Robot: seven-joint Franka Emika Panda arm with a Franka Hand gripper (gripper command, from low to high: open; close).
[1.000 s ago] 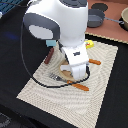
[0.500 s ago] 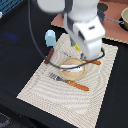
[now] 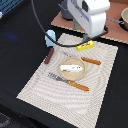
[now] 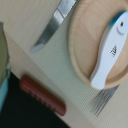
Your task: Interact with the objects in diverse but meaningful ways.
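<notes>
Overhead, end effector partly open and empty; brown stick [image 3: 49,56] lies at the placemat [image 3: 40,85] edge beside plate [image 3: 85,74].

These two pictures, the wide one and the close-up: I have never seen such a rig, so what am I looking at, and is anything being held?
The wide picture comes from a camera off the arm. The white machine at the top is a robot arm. Its gripper is partly open and holds nothing.

The close-up comes from a camera on the arm's wrist, looking down.

On the pale placemat lie a tan plate with a white fish-shaped piece on it, a fork, a knife, a brown stick and a yellow packet. A pale-blue block stands at the mat's edge.
</notes>
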